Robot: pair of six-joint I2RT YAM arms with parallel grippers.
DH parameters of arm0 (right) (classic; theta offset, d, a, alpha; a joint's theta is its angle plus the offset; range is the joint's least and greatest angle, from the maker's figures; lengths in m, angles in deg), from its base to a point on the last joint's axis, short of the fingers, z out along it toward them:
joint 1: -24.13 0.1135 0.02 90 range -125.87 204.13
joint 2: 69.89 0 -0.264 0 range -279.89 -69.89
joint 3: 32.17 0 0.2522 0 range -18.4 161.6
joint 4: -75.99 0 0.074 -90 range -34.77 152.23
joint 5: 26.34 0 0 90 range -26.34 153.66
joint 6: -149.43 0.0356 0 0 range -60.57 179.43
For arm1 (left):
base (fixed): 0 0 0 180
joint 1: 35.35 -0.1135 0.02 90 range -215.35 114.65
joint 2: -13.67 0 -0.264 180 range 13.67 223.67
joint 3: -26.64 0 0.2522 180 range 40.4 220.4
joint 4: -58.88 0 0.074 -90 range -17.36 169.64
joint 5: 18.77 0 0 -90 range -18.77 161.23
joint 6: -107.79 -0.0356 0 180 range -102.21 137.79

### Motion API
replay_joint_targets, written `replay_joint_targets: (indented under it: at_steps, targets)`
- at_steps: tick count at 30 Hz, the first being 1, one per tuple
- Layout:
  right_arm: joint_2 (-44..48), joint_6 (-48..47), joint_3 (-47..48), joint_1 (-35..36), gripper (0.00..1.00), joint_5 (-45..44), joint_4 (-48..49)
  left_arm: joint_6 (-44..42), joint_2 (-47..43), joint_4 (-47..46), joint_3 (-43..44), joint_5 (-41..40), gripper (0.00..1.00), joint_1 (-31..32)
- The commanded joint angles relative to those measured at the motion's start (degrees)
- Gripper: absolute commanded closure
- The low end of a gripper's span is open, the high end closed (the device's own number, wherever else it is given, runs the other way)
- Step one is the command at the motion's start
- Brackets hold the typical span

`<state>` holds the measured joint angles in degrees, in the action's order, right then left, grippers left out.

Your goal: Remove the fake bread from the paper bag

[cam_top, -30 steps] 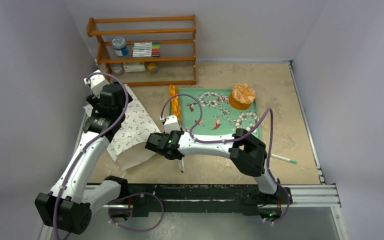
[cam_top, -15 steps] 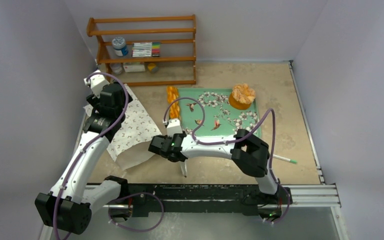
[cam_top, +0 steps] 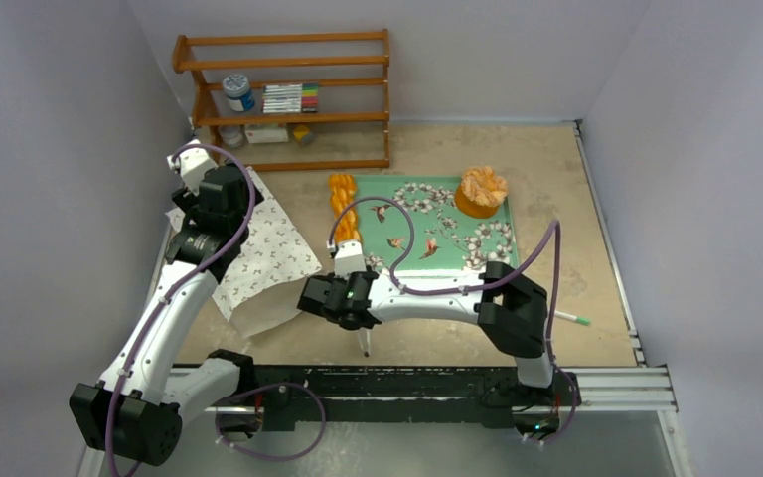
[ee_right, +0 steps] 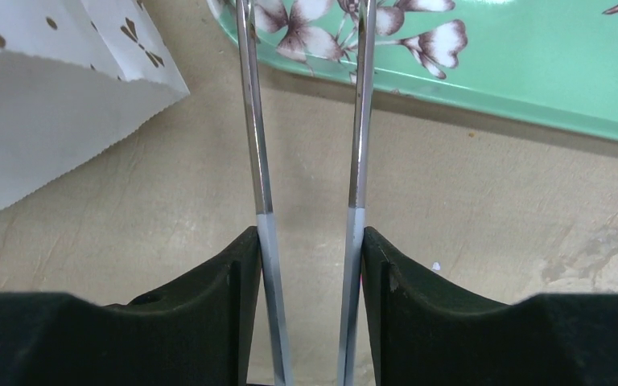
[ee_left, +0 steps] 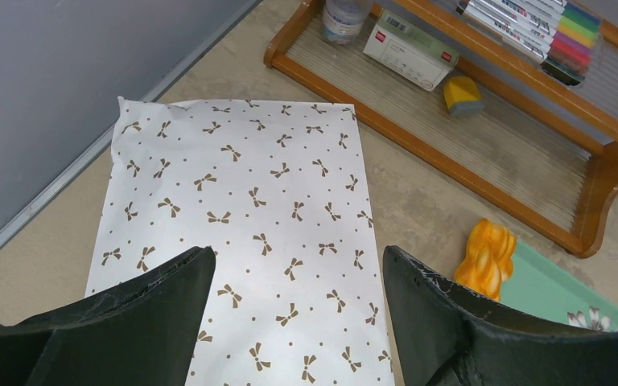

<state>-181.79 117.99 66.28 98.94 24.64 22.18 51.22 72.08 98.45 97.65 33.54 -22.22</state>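
Top external: L jaws open over paper bag [cam_top: 273, 248], R jaws grip tongs [ee_right: 255, 121] beside tray [cam_top: 462, 227] w/ bread [cam_top: 482, 187].

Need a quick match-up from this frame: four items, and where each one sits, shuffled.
Items:
1. paper bag
2. ruffled pastry
3. twisted bread
4. marker set

Places:
a. on the wooden shelf
b. along the left edge of the tray
c. on the table, below the left end effector
d. at the tray's far right corner

Pairs: 1-c, 2-d, 3-b, 4-a
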Motion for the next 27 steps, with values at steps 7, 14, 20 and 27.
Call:
replay_joint_targets:
  at_steps: [7, 14, 20, 27]
  targets:
    - [5.49, 5.21, -1.93, 3.12, 0.52, 0.0, -2.49, 0.74, -1.04, -0.51, 0.93, 0.08, 0.23, -0.47]
    - [7.5, 8.62, -1.72, 5.62, 0.54, -0.22, -5.03, 0.73, -1.17, -0.31, 0.85, 0.08, 0.23, -0.47]
    - [10.76, 10.92, -3.03, 6.05, 0.57, -0.63, -6.07, 1.09, -1.13, -0.4, 0.65, 0.16, 0.23, -0.47]
    - [14.23, 14.31, -5.15, 6.04, 0.58, -1.03, -8.3, 1.24, -0.58, -0.71, 0.76, 0.38, 0.23, -0.47]
